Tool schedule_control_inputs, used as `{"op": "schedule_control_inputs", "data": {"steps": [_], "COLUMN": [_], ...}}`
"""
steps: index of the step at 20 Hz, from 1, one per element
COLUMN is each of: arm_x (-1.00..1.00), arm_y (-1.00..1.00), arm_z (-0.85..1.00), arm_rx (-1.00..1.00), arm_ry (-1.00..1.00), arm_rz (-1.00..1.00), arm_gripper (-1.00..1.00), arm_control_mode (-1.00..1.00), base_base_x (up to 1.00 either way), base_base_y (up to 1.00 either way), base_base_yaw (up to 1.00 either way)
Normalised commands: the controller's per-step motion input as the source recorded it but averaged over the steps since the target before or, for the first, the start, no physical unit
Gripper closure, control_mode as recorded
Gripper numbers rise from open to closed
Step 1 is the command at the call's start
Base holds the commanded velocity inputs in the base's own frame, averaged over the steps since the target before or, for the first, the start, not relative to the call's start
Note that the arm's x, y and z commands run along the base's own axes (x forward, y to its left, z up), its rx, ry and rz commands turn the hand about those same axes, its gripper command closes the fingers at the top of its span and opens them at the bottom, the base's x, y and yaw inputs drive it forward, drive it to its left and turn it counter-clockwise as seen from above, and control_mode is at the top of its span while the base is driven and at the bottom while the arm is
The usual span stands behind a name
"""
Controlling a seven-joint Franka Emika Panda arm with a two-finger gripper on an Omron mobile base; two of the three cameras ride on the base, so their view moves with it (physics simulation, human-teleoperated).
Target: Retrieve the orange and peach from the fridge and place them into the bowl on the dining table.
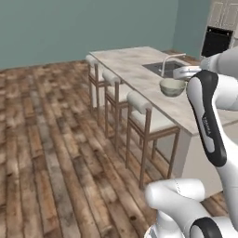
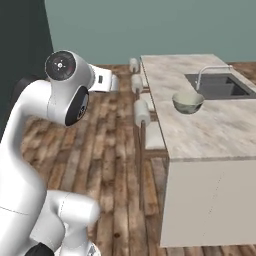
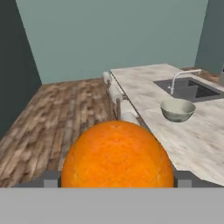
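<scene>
A big orange [image 3: 117,155] sits right in front of the hand camera, between my two finger tips. My gripper [image 3: 117,180] is shut on it, one grey tip at each side of the fruit. The small grey-green bowl [image 1: 172,87] [image 2: 188,102] [image 3: 177,109] stands empty on the dining table [image 1: 135,69] [image 2: 215,132] [image 3: 144,85], just in front of the sink. My hand is held in the air over the wooden floor, left of the table and short of the bowl. The peach and the fridge are out of view.
A grey double sink [image 2: 220,86] with a curved faucet [image 3: 179,78] is set into the marble top behind the bowl. Several white-seated stools [image 1: 146,111] [image 2: 141,112] line the table's near side. A black oven [image 1: 216,42] stands at the far right wall.
</scene>
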Motion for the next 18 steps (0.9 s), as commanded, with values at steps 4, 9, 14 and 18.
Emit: {"op": "schedule_control_inputs", "data": {"steps": [4,9,14,18], "arm_x": [0.00,0.00,0.00,0.00], "arm_y": [0.00,0.00,0.00,0.00], "arm_z": [0.00,0.00,0.00,0.00], "arm_rx": [0.00,0.00,0.00,0.00], "arm_ry": [0.00,0.00,0.00,0.00], "arm_rz": [0.00,0.00,0.00,0.00], "arm_gripper": [1.00,1.00,1.00,1.00], "arm_control_mode": [1.00,1.00,1.00,1.00], "base_base_x": [0.61,0.79,0.78,0.81], "base_base_y": [0.63,0.74,0.82,0.71], "base_base_yaw": [-0.42,-0.41,-0.39,-0.38]}}
